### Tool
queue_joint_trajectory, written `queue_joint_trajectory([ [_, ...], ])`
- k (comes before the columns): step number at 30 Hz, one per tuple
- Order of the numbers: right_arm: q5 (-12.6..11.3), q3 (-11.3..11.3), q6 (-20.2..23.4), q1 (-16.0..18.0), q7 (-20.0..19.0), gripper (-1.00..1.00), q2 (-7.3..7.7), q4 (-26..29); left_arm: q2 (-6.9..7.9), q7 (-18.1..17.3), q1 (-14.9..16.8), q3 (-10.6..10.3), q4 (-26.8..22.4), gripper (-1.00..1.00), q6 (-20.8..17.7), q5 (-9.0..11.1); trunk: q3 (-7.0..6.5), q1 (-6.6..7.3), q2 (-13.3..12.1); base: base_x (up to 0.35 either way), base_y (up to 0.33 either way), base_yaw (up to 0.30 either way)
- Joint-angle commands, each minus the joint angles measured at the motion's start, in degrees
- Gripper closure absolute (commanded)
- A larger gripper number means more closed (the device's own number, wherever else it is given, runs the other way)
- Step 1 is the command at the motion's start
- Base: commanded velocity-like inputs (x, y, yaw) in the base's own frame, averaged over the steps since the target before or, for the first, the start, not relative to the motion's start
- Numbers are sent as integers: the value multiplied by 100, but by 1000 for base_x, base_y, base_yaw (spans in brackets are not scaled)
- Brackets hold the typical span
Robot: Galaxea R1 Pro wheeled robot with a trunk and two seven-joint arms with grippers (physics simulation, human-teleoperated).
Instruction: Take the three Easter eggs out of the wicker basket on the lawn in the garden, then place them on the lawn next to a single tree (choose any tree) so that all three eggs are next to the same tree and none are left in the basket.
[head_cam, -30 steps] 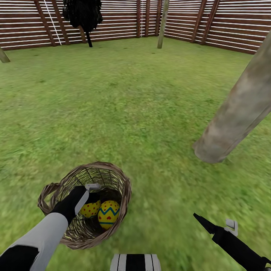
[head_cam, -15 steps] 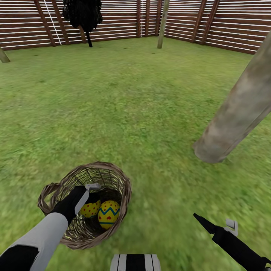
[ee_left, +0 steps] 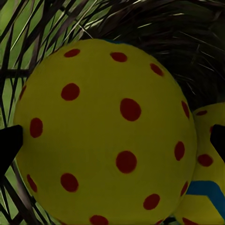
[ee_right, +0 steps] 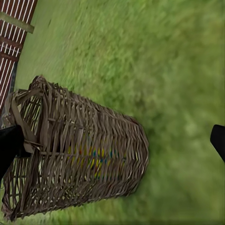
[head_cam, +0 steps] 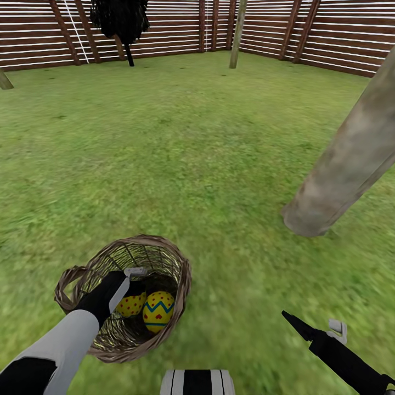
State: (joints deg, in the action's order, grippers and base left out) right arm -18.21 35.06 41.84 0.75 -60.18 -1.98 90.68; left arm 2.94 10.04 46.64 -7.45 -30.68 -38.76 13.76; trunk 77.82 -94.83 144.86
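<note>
The wicker basket [head_cam: 145, 240] stands on the lawn [head_cam: 192, 137] just in front of me, left of centre. Inside it lie a yellow Easter egg with red dots [head_cam: 131, 304] and one with a blue zigzag band [head_cam: 158, 311]. My left gripper [head_cam: 137, 285] reaches down into the basket, open, over the dotted egg. In the left wrist view the dotted egg [ee_left: 108, 131] sits between both fingertips, with the zigzag egg [ee_left: 206, 187] beside it. My right gripper [head_cam: 310, 323] hangs open over the grass to the right, looking at the basket's side [ee_right: 79, 159].
A thick grey-brown tree trunk [head_cam: 343, 164] rises from the grass at the right, about a metre from the basket. A slatted wooden fence [head_cam: 340, 33] closes the garden at the back, with a dark narrow tree [head_cam: 120, 22] and a thin trunk [head_cam: 237, 33] before it.
Neither arm, the basket nor the eggs have moved. The head view has only tipped very slightly.
</note>
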Motion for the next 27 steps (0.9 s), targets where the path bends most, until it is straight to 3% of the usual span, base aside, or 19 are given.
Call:
queue_joint_trajectory([
  [1, -16, 10, 35, 4, -10, -100, -4, 0, 10, 47, 2, -45, -9, -100, -23, 65, 4, 1, 2, 0, 0, 0],
  [11, -16, 10, 35, 4, -11, -100, -4, 3, 13, 377, 3, -18, -6, -100, -51, 65, 4, 1, 2, 0, 0, 0],
  [27, -16, 10, 35, 4, -11, -100, -4, 1, 5, 315, 2, -20, -9, -100, -34, 62, 93, -9, 7, 0, 0, 0],
])
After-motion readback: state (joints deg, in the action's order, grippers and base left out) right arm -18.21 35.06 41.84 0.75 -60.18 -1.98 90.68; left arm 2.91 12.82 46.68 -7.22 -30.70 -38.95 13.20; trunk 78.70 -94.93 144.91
